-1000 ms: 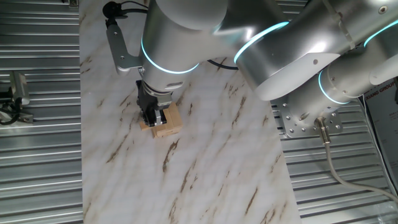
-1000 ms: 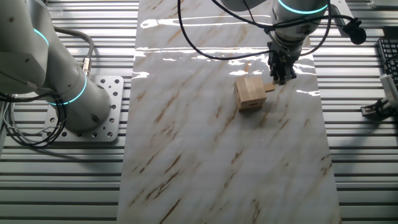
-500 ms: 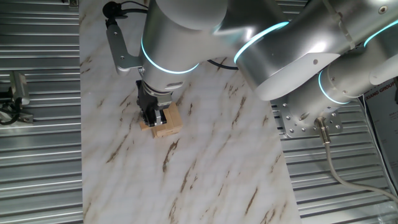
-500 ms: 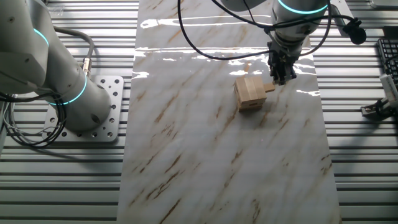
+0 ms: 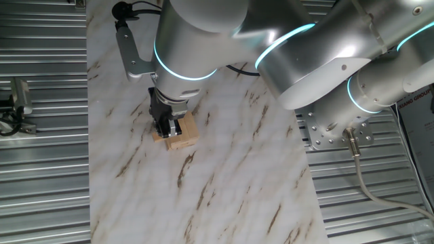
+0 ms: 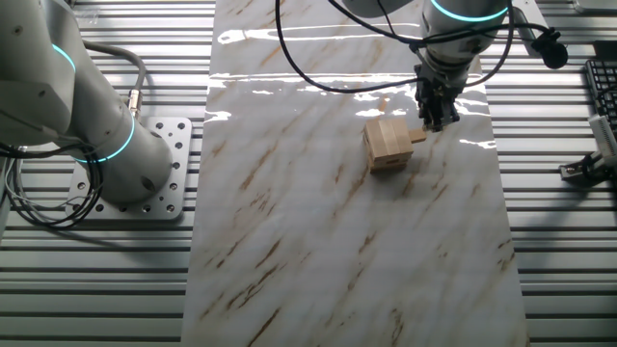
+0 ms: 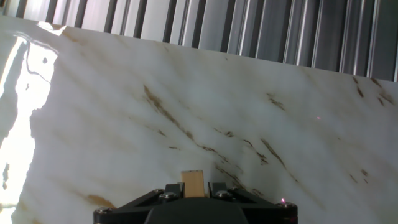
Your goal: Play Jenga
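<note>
**Claw clamped on a sticking-out block at the edge of the stack**

The gripper [image 6: 433, 122] was down at the side of the little wooden stack [image 6: 388, 143], at about three o'clock of it in the other fixed view, and there it was, pinching a single block [image 6: 417, 136] that poked out sideways from the pile. In the hand view that same block [image 7: 193, 183] sat squeezed between the two fingers, end-on to the lens, so the claw was clenched on it rather than hanging loose.

The stack itself stood on the marble tabletop [image 6: 318, 241], toward the twelve o'clock end of the slab in that view; in one fixed view it [image 5: 183, 135] peeked out from under the wrist, with the gripper [image 5: 167, 129] at its nine o'clock side.

Why from the side? My read: a block comes out cleanly only along its own length, so the fingers held the exposed end. The pull looked partway done, with the block still touching the pile. The risk, as I judged it, was dragging the neighbours along and toppling the lot.
</note>
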`<state>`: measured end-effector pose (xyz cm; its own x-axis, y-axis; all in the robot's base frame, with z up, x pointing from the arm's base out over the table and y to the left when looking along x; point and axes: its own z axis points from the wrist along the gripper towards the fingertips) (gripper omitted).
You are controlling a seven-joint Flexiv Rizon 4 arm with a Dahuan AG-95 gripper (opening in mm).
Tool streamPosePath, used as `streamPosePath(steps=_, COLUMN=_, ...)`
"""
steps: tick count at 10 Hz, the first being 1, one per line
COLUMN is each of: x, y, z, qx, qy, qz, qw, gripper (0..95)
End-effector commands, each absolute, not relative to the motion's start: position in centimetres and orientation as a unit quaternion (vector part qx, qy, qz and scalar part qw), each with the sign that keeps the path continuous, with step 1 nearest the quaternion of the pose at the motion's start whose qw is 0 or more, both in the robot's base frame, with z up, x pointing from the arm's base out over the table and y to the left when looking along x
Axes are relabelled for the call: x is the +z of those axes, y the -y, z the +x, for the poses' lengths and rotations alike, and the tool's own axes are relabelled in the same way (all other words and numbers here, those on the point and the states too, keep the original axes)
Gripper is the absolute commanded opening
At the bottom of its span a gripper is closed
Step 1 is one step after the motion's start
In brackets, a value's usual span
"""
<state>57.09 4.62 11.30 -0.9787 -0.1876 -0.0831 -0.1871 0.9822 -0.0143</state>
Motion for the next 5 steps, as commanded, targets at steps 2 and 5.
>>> streamPosePath(steps=2, x=11.31, y=-4.6, z=57.1, qx=-0.003, qy=-0.995, qz=-0.094, qw=0.042, gripper=19.0)
streamPosePath(steps=5, x=10.47, y=-4.86, z=57.38, qx=-0.002, qy=-0.994, qz=-0.095, qw=0.045, gripper=19.0)
